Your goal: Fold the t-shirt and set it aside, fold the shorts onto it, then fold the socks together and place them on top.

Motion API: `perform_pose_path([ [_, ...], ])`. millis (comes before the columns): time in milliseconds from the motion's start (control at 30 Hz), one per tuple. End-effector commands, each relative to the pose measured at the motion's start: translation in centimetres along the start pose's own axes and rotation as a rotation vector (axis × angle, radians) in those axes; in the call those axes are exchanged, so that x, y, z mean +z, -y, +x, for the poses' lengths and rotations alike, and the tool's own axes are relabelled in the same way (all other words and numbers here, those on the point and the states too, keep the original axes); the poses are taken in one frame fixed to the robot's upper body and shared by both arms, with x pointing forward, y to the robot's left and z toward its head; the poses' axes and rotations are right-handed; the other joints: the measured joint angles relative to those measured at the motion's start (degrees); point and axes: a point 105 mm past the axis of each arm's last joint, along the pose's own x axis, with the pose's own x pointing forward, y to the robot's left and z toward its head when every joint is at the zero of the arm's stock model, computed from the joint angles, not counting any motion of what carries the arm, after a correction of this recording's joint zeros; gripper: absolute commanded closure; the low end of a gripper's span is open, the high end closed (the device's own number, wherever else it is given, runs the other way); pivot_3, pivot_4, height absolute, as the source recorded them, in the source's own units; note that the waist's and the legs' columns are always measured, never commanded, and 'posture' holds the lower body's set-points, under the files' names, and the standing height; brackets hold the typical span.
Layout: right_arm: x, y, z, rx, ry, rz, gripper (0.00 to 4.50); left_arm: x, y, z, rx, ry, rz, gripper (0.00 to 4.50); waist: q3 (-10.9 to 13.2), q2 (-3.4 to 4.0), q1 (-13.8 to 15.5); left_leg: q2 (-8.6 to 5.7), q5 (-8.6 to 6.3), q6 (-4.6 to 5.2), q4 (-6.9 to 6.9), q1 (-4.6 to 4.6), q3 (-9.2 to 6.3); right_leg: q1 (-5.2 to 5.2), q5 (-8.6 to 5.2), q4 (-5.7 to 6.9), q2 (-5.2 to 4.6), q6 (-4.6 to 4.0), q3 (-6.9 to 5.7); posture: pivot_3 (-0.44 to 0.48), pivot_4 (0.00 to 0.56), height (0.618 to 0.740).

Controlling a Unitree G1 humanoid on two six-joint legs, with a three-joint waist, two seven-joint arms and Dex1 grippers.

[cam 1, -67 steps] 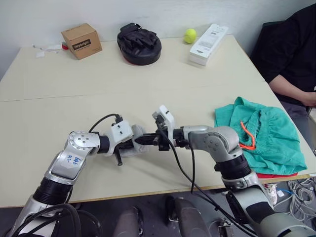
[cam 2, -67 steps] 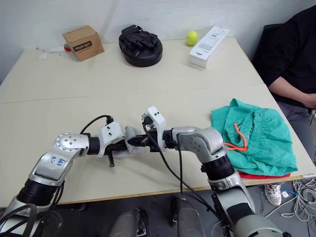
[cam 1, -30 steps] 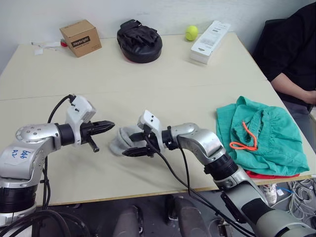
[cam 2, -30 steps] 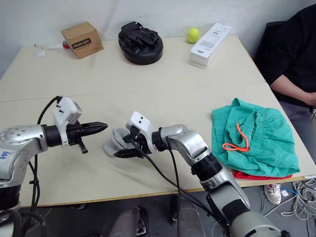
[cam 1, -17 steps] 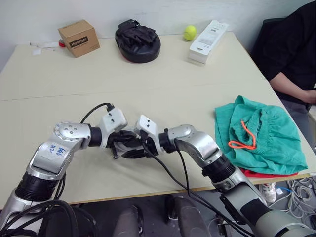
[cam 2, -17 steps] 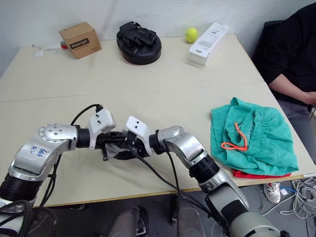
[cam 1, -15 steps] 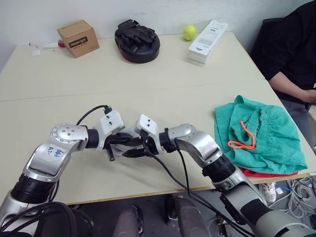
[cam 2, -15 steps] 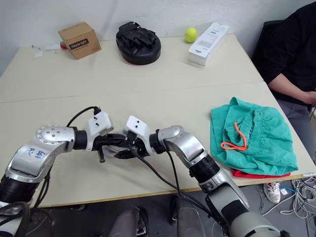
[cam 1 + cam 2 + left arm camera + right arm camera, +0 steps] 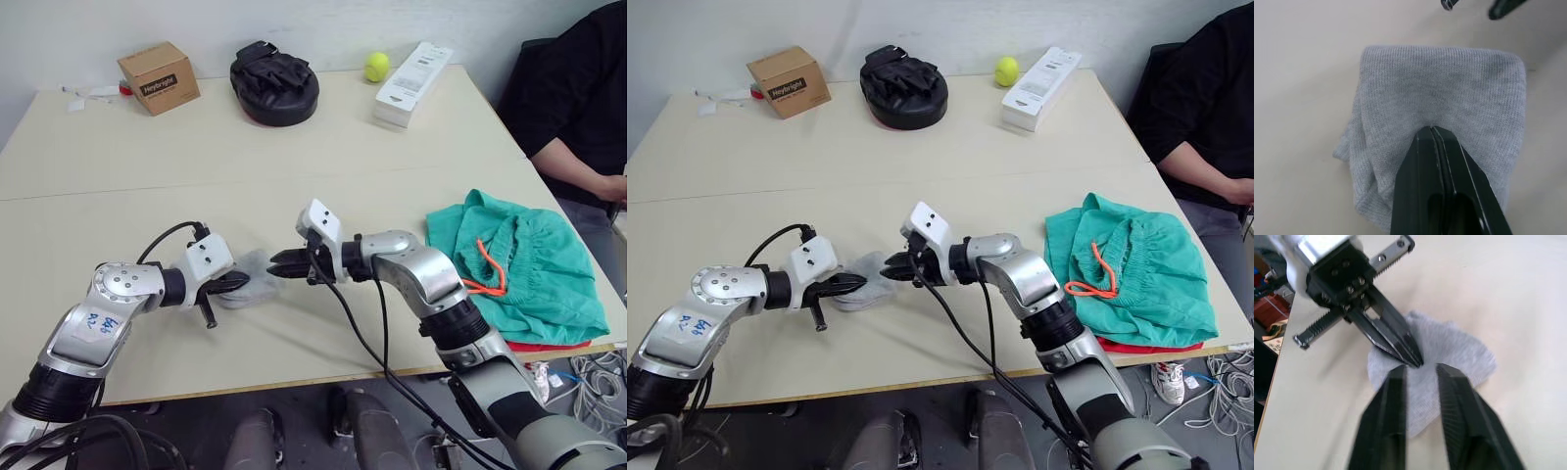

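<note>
**Left fingers pinch the socks, right fingers pulled back and parted**

From my seat, the table point(image 9: 118, 196) carries the most along its far edge: a cardboard box point(image 9: 160, 78) toward the far-left corner, then a black padded mitt point(image 9: 275, 82), a yellow ball point(image 9: 376, 67) and a white carton point(image 9: 412, 72).

By the right edge, near the front-right corner, the shorts point(image 9: 529, 269) lie in a loose green heap with the orange drawstring point(image 9: 482, 266) on top. A sliver of the t-shirt point(image 9: 549, 346) shows under their near edge, right at the table's front edge. A person in black sits just past that right edge.

Half a second ago both of my arms met over the socks. Since then the right arm has drawn back toward the shorts and lifted its tips off the grey bundle, while the left arm has stayed on it.

The socks point(image 9: 1440, 103) sit as a small folded grey wad near the front edge, about mid-table.

My left gripper point(image 9: 1433, 130) has its fingers point(image 9: 844, 282) pressed fully together, nipping a pleat of the sock fabric at its near side.

My right gripper point(image 9: 1419, 371) hovers just beside the bundle, facing the left one tip to tip. Its fingers point(image 9: 1396, 396) stand a narrow gap apart and hold nothing.
</note>
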Motion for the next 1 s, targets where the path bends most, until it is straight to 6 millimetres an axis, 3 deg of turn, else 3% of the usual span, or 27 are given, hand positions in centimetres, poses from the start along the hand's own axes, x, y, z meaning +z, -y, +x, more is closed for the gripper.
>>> perform_pose_path([
  [33,1.5,-0.7,1.5,0.013,0.035,-0.088,4.49,-1.2,0.3,0.1,0.007,-0.032,-0.04,4.5,0.0,0.0,0.1,0.0,0.03,-0.04,0.0,0.0,0.0,0.0,0.0,0.0,0.0,0.0,0.0,0.0,0.15,0.74],
  [167,1.3,-1.3,2.8,0.019,0.009,-0.198,4.49,-1.3,0.3,0.1,0.014,-0.031,-0.055,4.5,0.0,0.0,0.1,-0.04,0.04,-0.03,0.01,-0.03,0.01,0.01,0.01,-0.02,-0.04,-0.01,0.01,0.0,0.15,0.74],
  [267,-0.9,-0.3,3.8,-0.046,-0.107,-0.384,4.49,-1.5,0.6,0.0,0.012,-0.03,-0.064,4.5,0.0,-0.01,-0.1,-0.03,0.04,-0.03,0.01,-0.01,0.02,0.01,0.01,-0.02,-0.03,-0.01,0.01,0.0,0.15,0.74],
  [367,-3.2,1.1,3.6,-0.085,-0.203,-0.496,4.49,-1.6,0.8,-0.2,0.014,-0.028,-0.074,4.5,0.0,-0.02,-0.1,-0.03,0.05,-0.06,0.0,-0.02,0.02,0.0,0.0,-0.02,-0.02,-0.01,0.01,0.0,0.15,0.74],
  [533,-4.5,2.6,1.4,-0.107,-0.232,-0.465,4.49,-2.0,0.8,-0.3,0.023,-0.033,-0.088,4.5,0.0,-0.03,0.0,-0.03,0.07,-0.08,0.01,0.07,0.03,0.09,0.0,-0.02,-0.03,-0.01,0.01,0.0,0.15,0.74],
  [767,-4.1,4.7,-2.7,-0.185,-0.22,-0.388,4.49,-2.1,0.6,-0.2,0.036,-0.031,-0.097,4.5,0.0,-0.06,0.3,-0.06,0.04,-0.02,0.01,0.23,0.02,0.26,0.01,-0.03,-0.07,-0.01,0.02,0.0,0.15,0.74],
  [933,-2.1,4.2,-4.2,-0.18,-0.094,-0.104,4.49,-2.2,0.7,-0.2,0.034,-0.029,-0.097,4.5,0.0,-0.06,0.2,-0.02,0.06,-0.04,-0.03,0.22,0.02,0.22,0.01,0.01,-0.05,-0.01,0.02,0.0,0.15,0.74],
  [1000,-1.7,4.1,-4.6,-0.168,-0.058,0.075,4.12,-2.2,0.7,-0.1,0.033,-0.029,-0.098,4.5,0.0,-0.06,0.2,-0.02,0.06,-0.03,-0.04,0.22,0.01,0.21,0.01,0.01,-0.05,-0.02,0.01,0.0,0.15,0.74],
])
